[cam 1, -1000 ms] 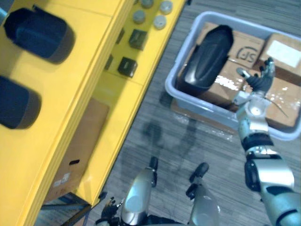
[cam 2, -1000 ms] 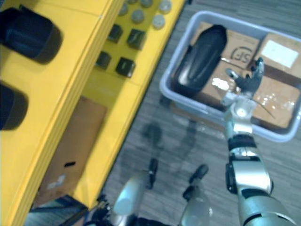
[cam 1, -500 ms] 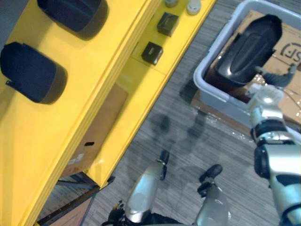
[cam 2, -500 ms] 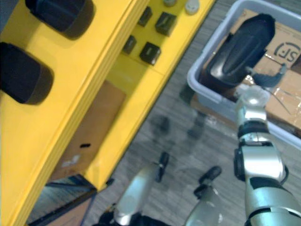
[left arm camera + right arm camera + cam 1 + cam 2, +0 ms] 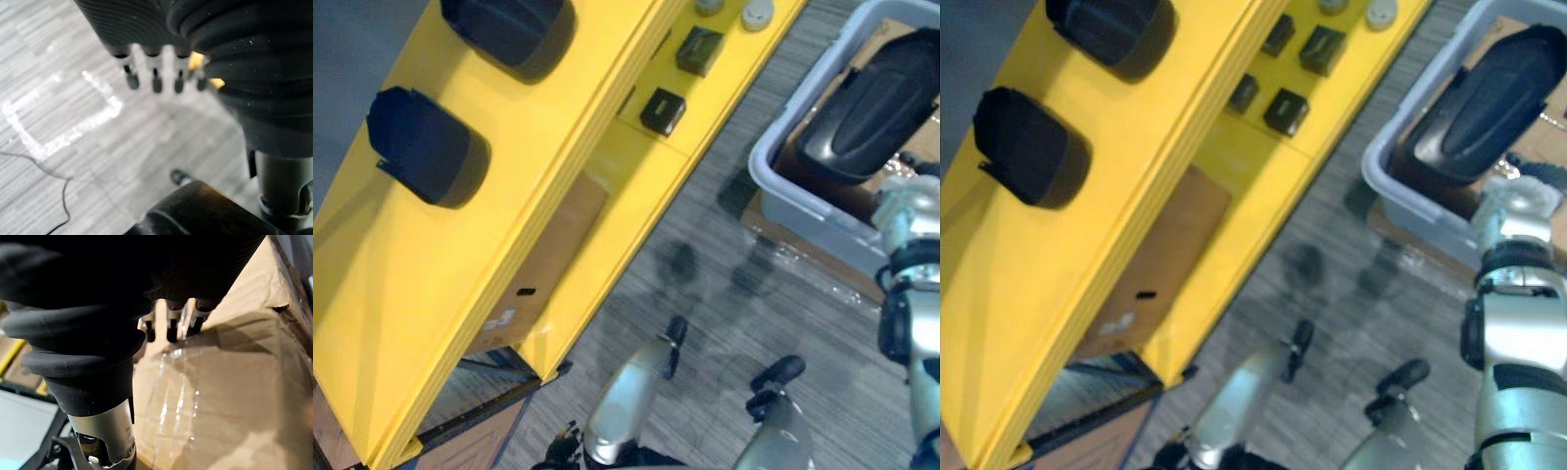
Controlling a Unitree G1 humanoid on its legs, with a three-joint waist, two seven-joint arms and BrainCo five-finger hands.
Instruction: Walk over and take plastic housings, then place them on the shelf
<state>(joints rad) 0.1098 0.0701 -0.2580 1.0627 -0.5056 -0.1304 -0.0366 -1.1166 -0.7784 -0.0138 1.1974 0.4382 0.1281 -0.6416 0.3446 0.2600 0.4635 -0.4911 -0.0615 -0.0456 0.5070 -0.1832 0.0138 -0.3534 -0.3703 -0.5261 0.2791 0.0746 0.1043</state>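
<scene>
A long black plastic housing point(image 5: 869, 106) lies in a grey bin point(image 5: 770, 149) on the floor at the upper right. Two more black housings point(image 5: 424, 145) point(image 5: 512, 27) rest on top of the yellow shelf point(image 5: 460, 284). My right hand point(image 5: 1520, 196) reaches over the bin's near rim, just beside the housing's near end and apart from it. In the right wrist view its fingers point(image 5: 170, 329) slant down over a taped cardboard box point(image 5: 220, 391), holding nothing. My left hand point(image 5: 155, 81) hangs open above the grey floor.
Small black blocks point(image 5: 662, 110) point(image 5: 698, 49) and grey discs point(image 5: 756, 13) sit on the shelf's lower level. A cardboard box point(image 5: 543, 259) stands under the shelf. Cardboard boxes line the bin's bottom. Grey plank floor lies between shelf and bin.
The camera has swung, so shelf and bin have slid rightward in the picture. My right hand has moved lower over the bin.
</scene>
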